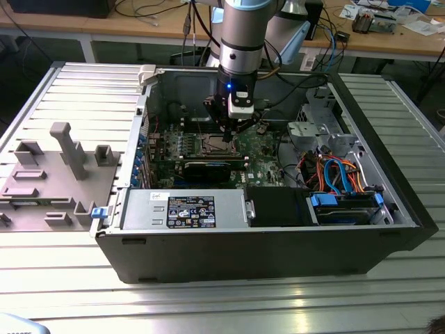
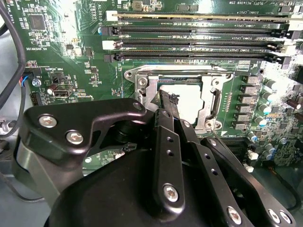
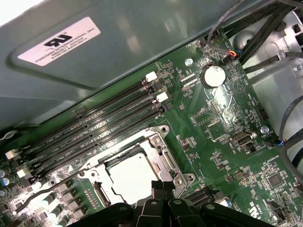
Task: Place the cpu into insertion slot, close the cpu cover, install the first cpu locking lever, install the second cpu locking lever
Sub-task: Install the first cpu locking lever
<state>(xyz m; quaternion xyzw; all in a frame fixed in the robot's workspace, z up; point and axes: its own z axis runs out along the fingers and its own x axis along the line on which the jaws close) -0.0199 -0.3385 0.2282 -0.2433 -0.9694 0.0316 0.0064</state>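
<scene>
The arm reaches straight down into the open computer case (image 1: 174, 264), its hand (image 2: 163, 98) pinched closed, empty, tips at the cpu cover (image 2: 210, 101). The cpu (image 3: 130, 176) lies in the insertion slot (image 3: 165, 158), at the case's twelve o'clock side

One cpu (image 3: 134, 176), four memory slots (image 3: 94, 130)

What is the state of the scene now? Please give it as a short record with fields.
scene: open computer case lying on a metal table
arm: gripper lowered into the case, over the motherboard
gripper fingers: closed together, tips at the edge of the insertion slot
cpu: pale square top visible, lying in the slot
cpu cover: silvery frame lying around the cpu
memory slots: long black rows beside the socket
held object: none visible
</scene>
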